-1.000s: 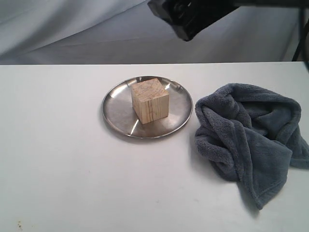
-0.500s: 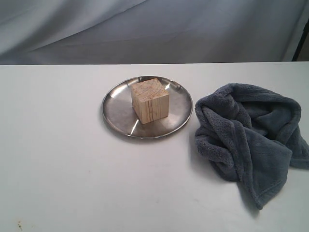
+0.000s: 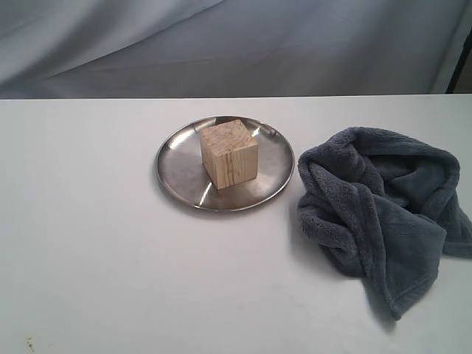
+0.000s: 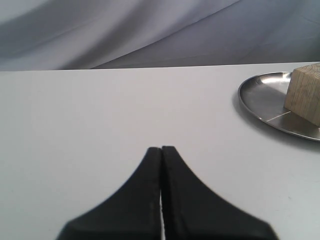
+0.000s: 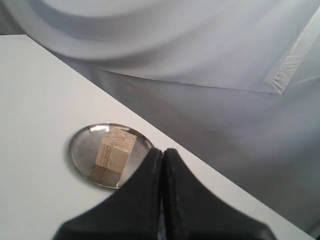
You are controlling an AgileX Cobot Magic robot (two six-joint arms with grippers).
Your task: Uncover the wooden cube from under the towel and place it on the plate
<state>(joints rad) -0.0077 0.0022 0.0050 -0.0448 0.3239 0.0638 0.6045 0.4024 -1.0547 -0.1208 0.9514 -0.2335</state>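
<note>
The pale wooden cube [image 3: 229, 154] stands upright in the middle of the round silver plate [image 3: 177, 177] on the white table. Bunched in a heap to the plate's right lies the dark grey fleece towel [image 3: 380, 203], touching nothing else. Neither arm shows in the exterior view. My left gripper [image 4: 161, 149] is shut and empty, low over bare table, with the plate [image 4: 260, 97] and cube [image 4: 305, 93] off to one side. My right gripper [image 5: 163, 150] is shut and empty too, held high above the table, with the plate [image 5: 82, 145] and cube [image 5: 116, 150] below it.
The white table [image 3: 88, 243] ends at a far edge in front of a grey draped cloth backdrop [image 3: 221, 44]. A dark upright post [image 3: 461, 70] stands at the far right.
A black arm that hung at the top of the exterior view one second ago has withdrawn out of sight. Cube, plate and towel have not moved.
</note>
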